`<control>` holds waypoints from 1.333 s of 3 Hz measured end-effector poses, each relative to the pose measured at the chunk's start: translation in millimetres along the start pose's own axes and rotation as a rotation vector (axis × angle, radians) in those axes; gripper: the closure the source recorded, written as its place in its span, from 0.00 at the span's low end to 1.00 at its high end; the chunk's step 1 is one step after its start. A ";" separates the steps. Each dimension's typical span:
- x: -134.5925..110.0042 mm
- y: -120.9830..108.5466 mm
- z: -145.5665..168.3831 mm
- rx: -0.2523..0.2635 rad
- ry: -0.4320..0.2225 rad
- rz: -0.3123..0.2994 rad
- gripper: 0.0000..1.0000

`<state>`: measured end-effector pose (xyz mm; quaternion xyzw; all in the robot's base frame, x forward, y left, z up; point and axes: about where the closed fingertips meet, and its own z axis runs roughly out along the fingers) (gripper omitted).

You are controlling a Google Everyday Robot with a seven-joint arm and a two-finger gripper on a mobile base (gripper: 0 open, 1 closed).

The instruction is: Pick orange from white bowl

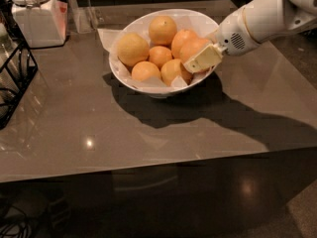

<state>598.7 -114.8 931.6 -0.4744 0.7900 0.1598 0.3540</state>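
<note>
Bench (99, 133) dark, glossy. Black wire rack (15, 78) at left edge. White bowl (130, 81) sat mid-bench, paper-lined, piled with fruit. Pincer (197, 59) was at bowl's right rim, against near side of orange (192, 46); apart or clamped: couldn't tell. Orange lay in bowl, right of pile. White lidded jar (34, 16) far left.

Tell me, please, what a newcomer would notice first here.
The white bowl heaped with fruit, far centre of the dark table. The gripper reaches in from the right, beside the large reddish orange at the bowl's right rim. A white lidded jar stands far left.
</note>
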 end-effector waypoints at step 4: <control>-10.0 57.8 -125.1 -0.272 -0.440 -0.040 1.00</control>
